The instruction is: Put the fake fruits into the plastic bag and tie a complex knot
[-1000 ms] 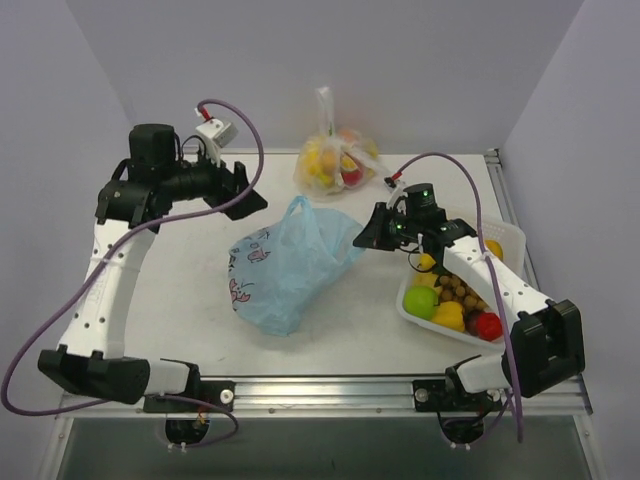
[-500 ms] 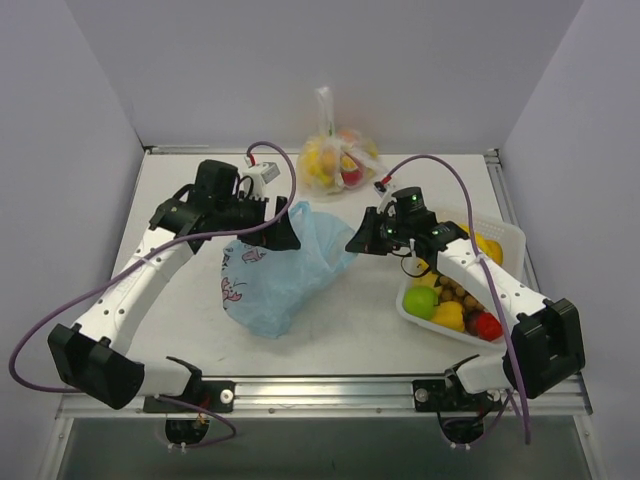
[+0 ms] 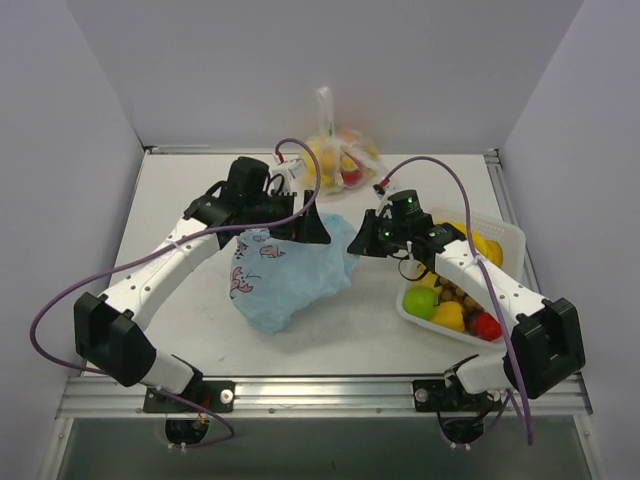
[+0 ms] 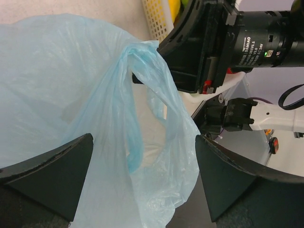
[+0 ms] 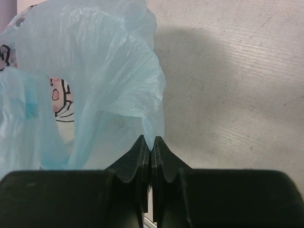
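The light-blue plastic bag lies mid-table, its cartoon print facing left. My right gripper is shut on the bag's right rim; in the right wrist view a pinch of blue film sits between its closed tips. My left gripper hangs open over the bag's top. In the left wrist view, a handle loop lies between the wide-spread fingers. The fake fruits, among them a green apple, a yellow one and a red one, lie in a white basket at the right.
A clear knotted bag of fruit stands at the back centre against the wall. Grey walls close in the table on the left, back and right. The arms' purple cables loop over both sides.
My left arm has swung from the back left to the bag's top, gripper still open. My right gripper has barely moved, still on the bag rim, and the bag has bunched leftward.
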Tool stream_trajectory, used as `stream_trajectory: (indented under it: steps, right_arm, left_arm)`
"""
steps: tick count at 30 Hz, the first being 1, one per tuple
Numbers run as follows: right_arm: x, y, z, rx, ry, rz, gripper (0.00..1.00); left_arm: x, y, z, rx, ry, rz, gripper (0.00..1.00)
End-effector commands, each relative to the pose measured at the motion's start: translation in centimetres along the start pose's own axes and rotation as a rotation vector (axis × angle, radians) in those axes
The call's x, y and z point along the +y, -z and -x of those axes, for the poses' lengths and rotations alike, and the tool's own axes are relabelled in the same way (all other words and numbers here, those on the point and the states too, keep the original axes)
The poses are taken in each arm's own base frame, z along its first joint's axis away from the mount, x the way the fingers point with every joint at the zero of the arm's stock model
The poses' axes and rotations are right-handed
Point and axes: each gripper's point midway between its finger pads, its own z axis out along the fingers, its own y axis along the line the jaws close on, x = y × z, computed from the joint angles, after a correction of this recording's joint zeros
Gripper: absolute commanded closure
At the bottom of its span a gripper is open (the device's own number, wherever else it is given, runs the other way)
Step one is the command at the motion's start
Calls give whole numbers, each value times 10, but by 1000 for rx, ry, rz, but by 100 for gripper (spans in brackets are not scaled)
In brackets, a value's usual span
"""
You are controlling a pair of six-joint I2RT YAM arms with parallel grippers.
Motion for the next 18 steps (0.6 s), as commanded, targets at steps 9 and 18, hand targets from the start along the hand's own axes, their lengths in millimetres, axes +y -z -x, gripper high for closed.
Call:
stream_trajectory:
  steps: [9, 18]
  right_arm:
    - [12, 11, 12, -34, 2, 9, 100]
    - [-12, 23, 6, -25, -73, 14, 98]
  left_arm:
    - [9, -22, -3, -24, -247, 213, 3]
    - [-28, 21, 37, -45, -430, -72, 100]
